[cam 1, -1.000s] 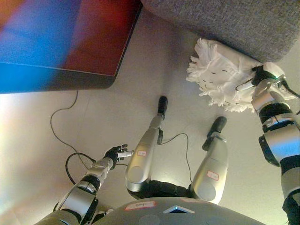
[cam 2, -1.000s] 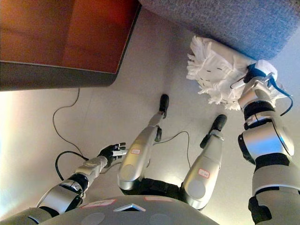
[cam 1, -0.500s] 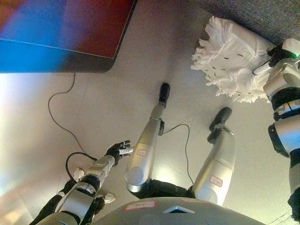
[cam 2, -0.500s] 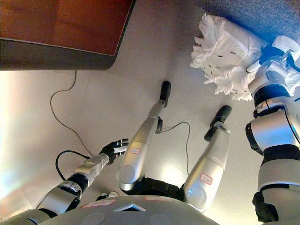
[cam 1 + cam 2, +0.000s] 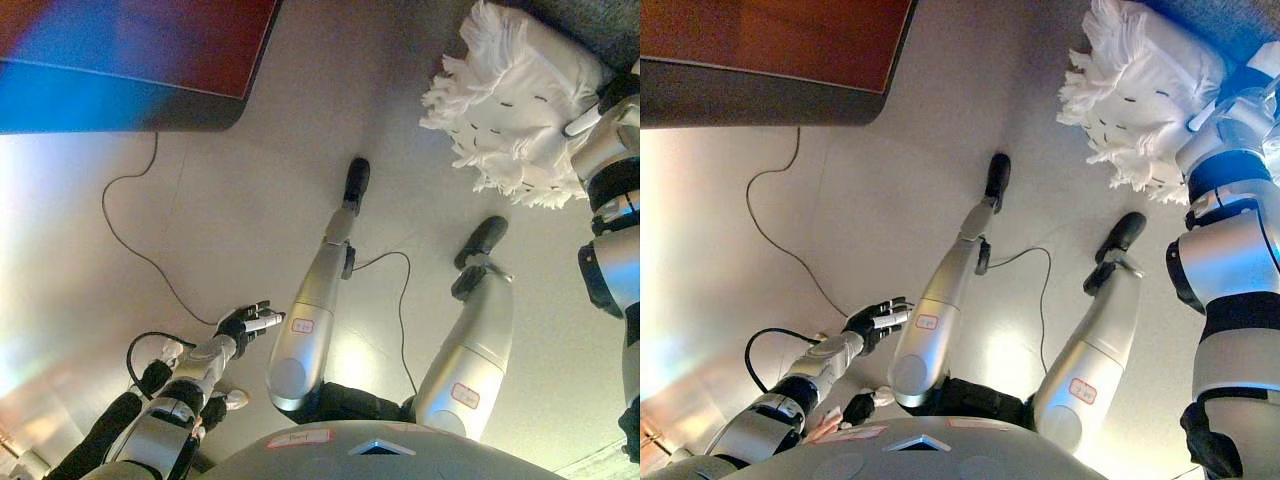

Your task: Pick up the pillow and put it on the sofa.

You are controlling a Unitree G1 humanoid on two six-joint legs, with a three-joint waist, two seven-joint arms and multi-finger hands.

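Left eye view first. I see the pillow point(image 5: 520, 115), white with a fringed edge, at about two o'clock from the middle of the picture, up in the top right corner. Its long axis runs roughly from eleven o'clock to five o'clock. The grey sofa point(image 5: 600, 25) shows only as a dark strip right behind it at twelve to one o'clock, so the pillow lies just beside where I need it. My right hand point(image 5: 615, 100) sits against the pillow's three o'clock side, with the forearm coming straight up from six o'clock along the right edge. Its fingers are partly hidden at the fabric, so I cannot tell whether they have closed on it. My left hand point(image 5: 245, 322) is far off at seven o'clock, well apart from the pillow, fingers loosely spread and holding nothing, above the pale floor point(image 5: 230, 200). A low table point(image 5: 150, 70) with a dark edge fills the eleven o'clock corner.

Right eye view. The same layout: the pillow point(image 5: 1145, 95) at one o'clock, the right hand point(image 5: 1240, 100) touching its right-hand side, wrist upright. The sofa point(image 5: 1230, 20) is just past the pillow at twelve o'clock. I judge the right arm is the one to carry it, and the move turns on lifting toward twelve o'clock onto the seat.
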